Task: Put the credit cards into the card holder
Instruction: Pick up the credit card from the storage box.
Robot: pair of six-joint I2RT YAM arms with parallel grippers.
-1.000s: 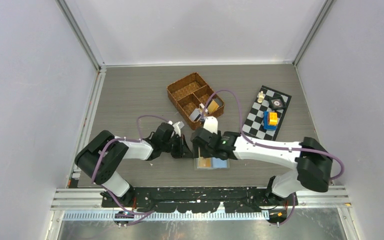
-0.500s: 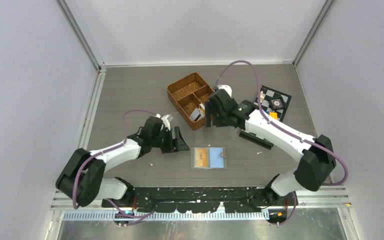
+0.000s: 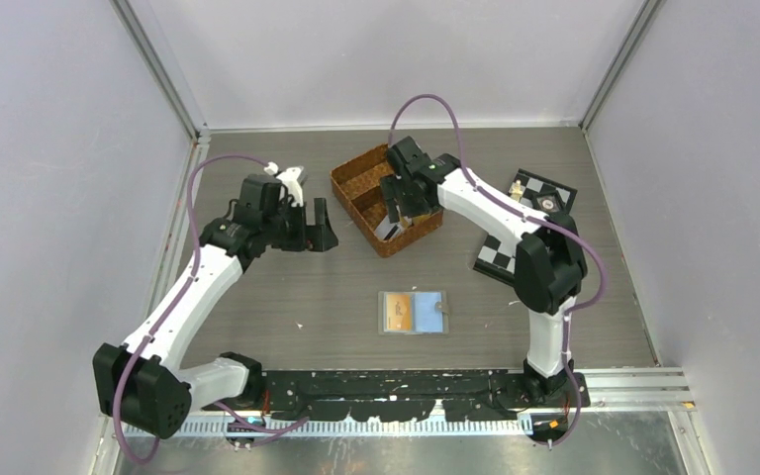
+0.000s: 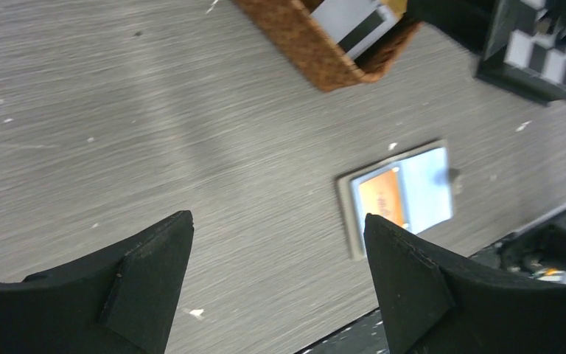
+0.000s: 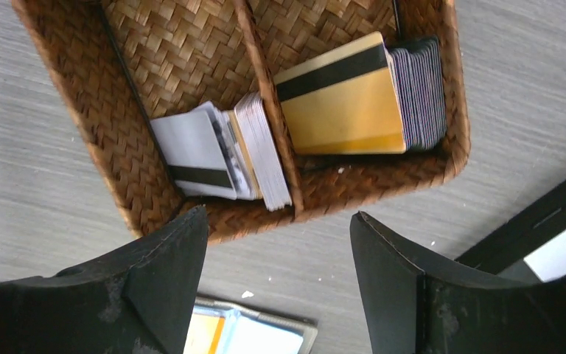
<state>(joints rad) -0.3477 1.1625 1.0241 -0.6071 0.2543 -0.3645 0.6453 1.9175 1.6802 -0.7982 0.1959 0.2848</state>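
Right gripper: jaws wide apart, nothing held, hanging over the brown wicker compartment basket. Straight ahead of its fingertips are two compartments with credit cards. In one, a gold plastic card with a dark stripe leans against a grey card stack. In the next, a white plastic card with a dark stripe leans against a white card stack.

Grey-olive folding card holder lies open flat on the grey wood-grain table, behind this gripper toward the arm bases, well apart. Orange card sits in one sleeve; the other sleeve shows light blue.

Left gripper: also spread open, empty, above bare table, beside the basket and apart from it. Card holder is ahead of it, nearer one finger, well apart. Black-and-white checkered board is on the far side of the basket from the left gripper.
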